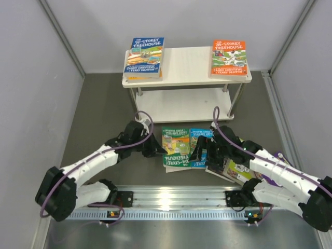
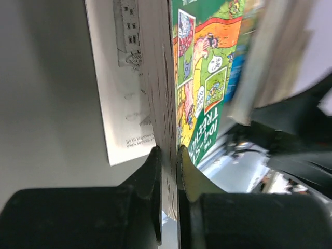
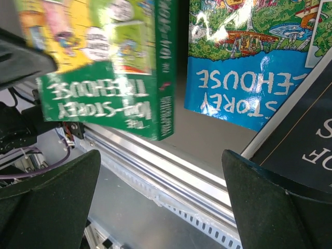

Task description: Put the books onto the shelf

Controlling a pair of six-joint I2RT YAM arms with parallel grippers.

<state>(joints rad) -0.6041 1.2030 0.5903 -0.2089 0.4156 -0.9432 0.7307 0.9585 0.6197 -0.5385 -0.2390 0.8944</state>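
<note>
Your right arm (image 1: 264, 163) covers most of the lime book (image 1: 237, 171); the green book (image 2: 207, 78) runs past the left wrist view's top; the dark book (image 3: 306, 140) shows only part of its title.

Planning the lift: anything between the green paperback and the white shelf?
Nothing visible does. The left gripper is shut on the green paperback; only bare grey surface lies between it and the white two-tier shelf. Its top's middle is free.

Top camera is looking down from behind; both wrist cameras are peering close at one green book (image 1: 175, 147)
</note>
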